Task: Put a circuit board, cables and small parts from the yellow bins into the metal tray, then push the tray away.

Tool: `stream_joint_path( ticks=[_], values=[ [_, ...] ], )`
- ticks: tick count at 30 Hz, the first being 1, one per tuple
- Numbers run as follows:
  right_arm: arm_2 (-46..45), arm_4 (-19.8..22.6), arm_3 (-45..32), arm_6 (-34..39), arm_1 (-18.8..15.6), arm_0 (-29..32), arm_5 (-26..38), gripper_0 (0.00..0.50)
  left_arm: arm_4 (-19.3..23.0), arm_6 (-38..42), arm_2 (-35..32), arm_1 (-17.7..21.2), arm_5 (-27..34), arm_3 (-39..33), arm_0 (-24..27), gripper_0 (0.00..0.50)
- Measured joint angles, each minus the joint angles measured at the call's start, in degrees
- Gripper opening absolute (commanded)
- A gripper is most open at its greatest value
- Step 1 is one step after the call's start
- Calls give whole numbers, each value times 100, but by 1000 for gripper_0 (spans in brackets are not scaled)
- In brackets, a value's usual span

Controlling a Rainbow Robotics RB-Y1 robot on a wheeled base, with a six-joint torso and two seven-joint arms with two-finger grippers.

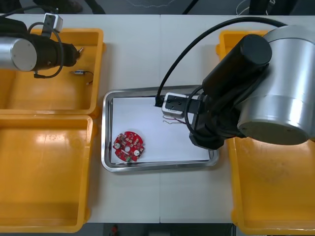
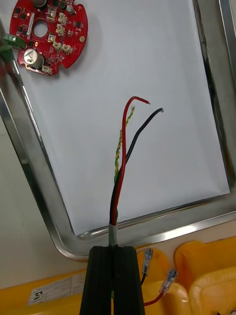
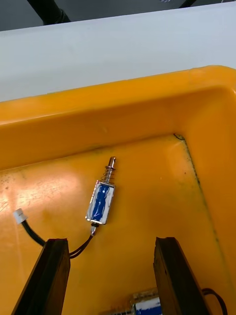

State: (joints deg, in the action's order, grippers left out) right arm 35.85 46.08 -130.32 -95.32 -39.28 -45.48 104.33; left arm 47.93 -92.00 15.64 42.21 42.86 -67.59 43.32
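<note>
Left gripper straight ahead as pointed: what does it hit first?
Likely the small metal part on the yellow bin floor, just ahead of the left gripper, fingers open; depth unclear.

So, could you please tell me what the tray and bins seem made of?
Metal tray: shiny rim, likely steel; matte white inside, perhaps paper. Yellow bins: glossy, probably plastic. Right end effector holds cables over the tray; left end effector open over a bin.

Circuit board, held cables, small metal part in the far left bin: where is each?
circuit board [image 1: 129, 146]: front view, centre of the red disc.
cables [image 2: 116, 197]: right wrist view, bundled stretch just beyond the right gripper [image 2: 114, 251].
small metal part [image 3: 100, 202]: left wrist view, blue-wrapped body, ahead of the open left gripper [image 3: 112, 241].
</note>
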Motion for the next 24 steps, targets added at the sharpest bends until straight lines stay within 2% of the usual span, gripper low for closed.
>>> stream_joint_path(
  ticks=[10,14,18,24],
  values=[
    [526,-412,339,-221,128,0,-490,0,-6,-17,120,-170,-489,330,85,500],
    [763,-728,523,-526,151,0,-660,0,-3,-80,120,-207,-664,526,126,500],
    [1113,-977,770,-533,152,-2,-953,0,18,-493,120,-304,-850,909,243,500],
    [1547,-1001,1191,-534,154,-3,-1447,0,63,-1141,120,-524,-1147,1442,458,500]
  ],
)
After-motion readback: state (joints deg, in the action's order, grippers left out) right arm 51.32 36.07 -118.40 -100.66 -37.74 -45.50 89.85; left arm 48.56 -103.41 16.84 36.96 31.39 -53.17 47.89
